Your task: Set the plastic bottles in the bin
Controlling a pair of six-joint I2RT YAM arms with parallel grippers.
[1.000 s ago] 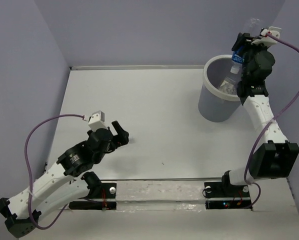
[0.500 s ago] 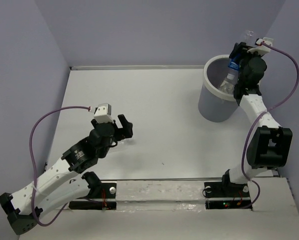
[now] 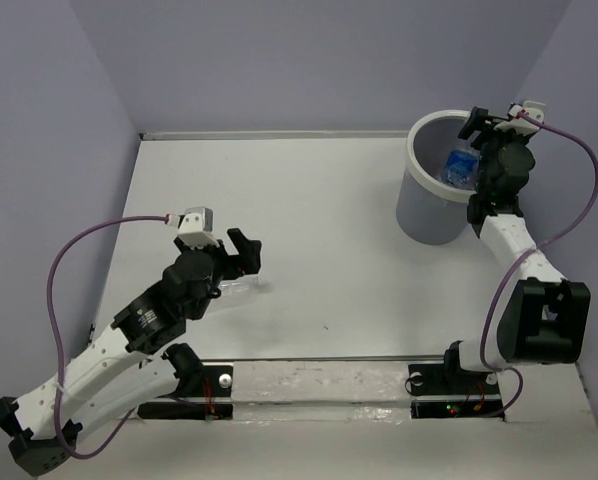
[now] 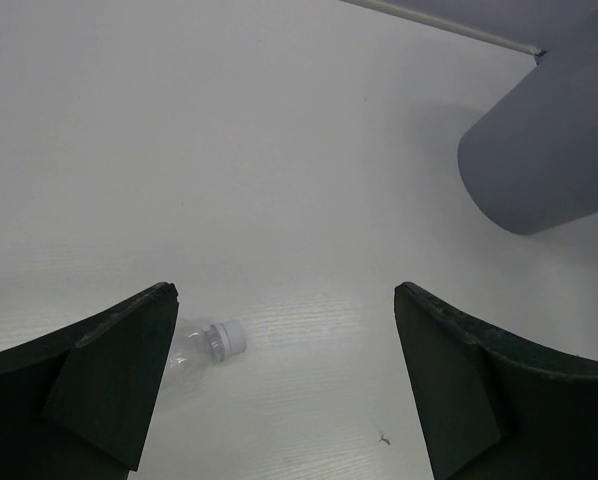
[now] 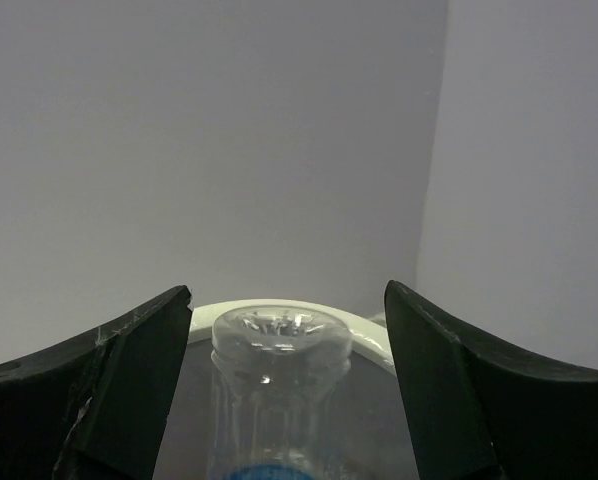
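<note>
My right claw (image 5: 287,292) stands wide open over the bin (image 3: 411,150). Directly beneath it, centred between the fingers and touching neither, the bottle with the blue band (image 5: 279,345) sits base-up inside the white rim, so I judge this drop as good as made. To finish it cleanly I would keep those fingers spread and lift straight up before swinging away, so that nothing catches the rim or tips the bin. My left claw (image 4: 284,290) is also open and empty, hanging over the desk (image 4: 279,150). The clear bottle (image 4: 207,342) lies on its side below it, well off-centre: its white cap pokes out by my left-hand finger and its body runs under that finger, hidden from view. I should slide towards that side until the body lies midway between the fingers, then come down and close across the body rather than the cap. The thin plastic looks likely to roll or buckle, so a gentle squeeze seems wise. The bin is far ahead and to this claw's right.
</note>
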